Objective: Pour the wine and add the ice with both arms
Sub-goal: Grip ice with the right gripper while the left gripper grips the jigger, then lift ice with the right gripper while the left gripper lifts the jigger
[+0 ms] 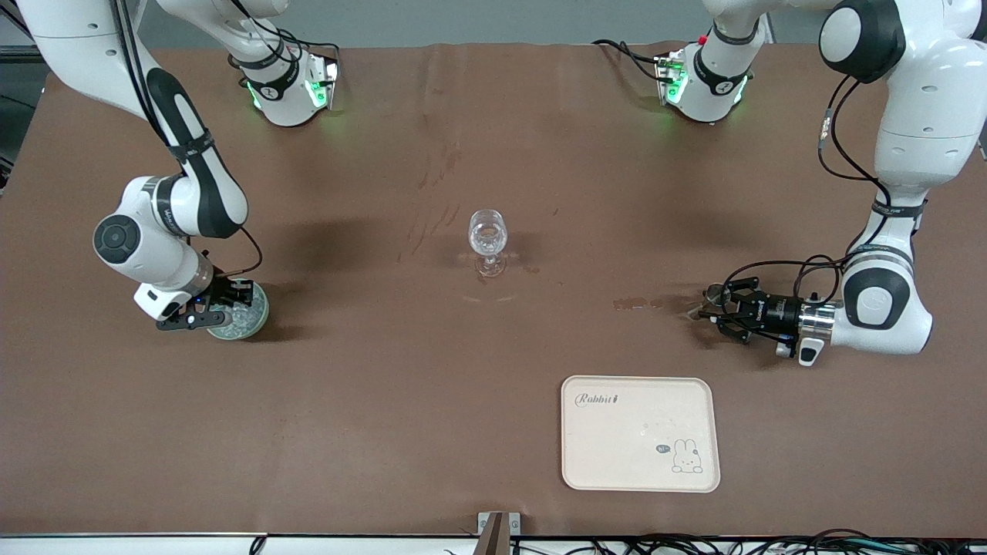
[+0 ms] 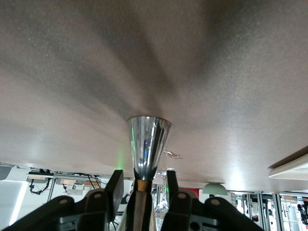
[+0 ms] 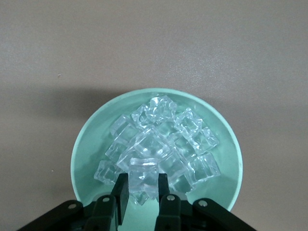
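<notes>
The pale green bowl of ice stands near the right arm's end of the table. My right gripper is low in the bowl. In the right wrist view the gripper is closing on one ice cube at the heap's edge. A clear stemmed glass stands at mid-table. My left gripper lies level, just above the table near the left arm's end. In the left wrist view the gripper is open. A silver double-cone jigger with a brown band at its waist lies between its fingers with gaps.
A cream tray with a rabbit print lies nearer the front camera than the left gripper. Wet stains mark the brown cloth between the glass and the left gripper.
</notes>
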You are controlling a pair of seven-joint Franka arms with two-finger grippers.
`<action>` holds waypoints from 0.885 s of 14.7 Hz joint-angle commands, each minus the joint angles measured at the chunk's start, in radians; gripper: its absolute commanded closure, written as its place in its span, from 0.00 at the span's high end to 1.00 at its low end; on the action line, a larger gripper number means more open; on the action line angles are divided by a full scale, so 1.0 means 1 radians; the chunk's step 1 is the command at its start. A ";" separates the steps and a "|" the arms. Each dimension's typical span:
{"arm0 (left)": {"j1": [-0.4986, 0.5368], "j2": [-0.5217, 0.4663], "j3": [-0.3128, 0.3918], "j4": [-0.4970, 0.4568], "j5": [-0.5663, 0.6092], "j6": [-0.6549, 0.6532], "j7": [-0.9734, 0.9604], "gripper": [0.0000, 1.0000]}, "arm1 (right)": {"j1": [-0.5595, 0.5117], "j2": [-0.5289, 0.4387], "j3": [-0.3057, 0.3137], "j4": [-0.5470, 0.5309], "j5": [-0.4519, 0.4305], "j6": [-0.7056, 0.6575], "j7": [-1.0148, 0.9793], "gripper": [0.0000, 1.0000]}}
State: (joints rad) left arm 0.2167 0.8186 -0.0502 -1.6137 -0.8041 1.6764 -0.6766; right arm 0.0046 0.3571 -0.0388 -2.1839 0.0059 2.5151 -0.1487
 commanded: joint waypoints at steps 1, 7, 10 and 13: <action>0.003 0.001 0.000 -0.005 -0.017 -0.004 -0.001 0.38 | 0.000 -0.013 0.002 -0.022 0.008 0.014 -0.011 0.05; 0.001 0.002 0.000 -0.005 -0.017 -0.004 0.000 0.26 | 0.000 -0.062 0.007 0.106 0.008 -0.212 0.069 0.00; 0.001 0.007 -0.002 -0.002 -0.017 -0.003 0.005 0.20 | -0.002 -0.101 0.005 0.293 0.008 -0.463 0.129 0.00; -0.014 -0.006 -0.005 0.000 -0.018 -0.006 0.003 0.05 | -0.015 -0.133 -0.003 0.488 0.005 -0.681 0.132 0.00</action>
State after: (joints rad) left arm 0.2123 0.8192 -0.0519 -1.6136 -0.8064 1.6737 -0.6760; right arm 0.0026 0.2395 -0.0407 -1.8019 0.0060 1.9397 -0.0349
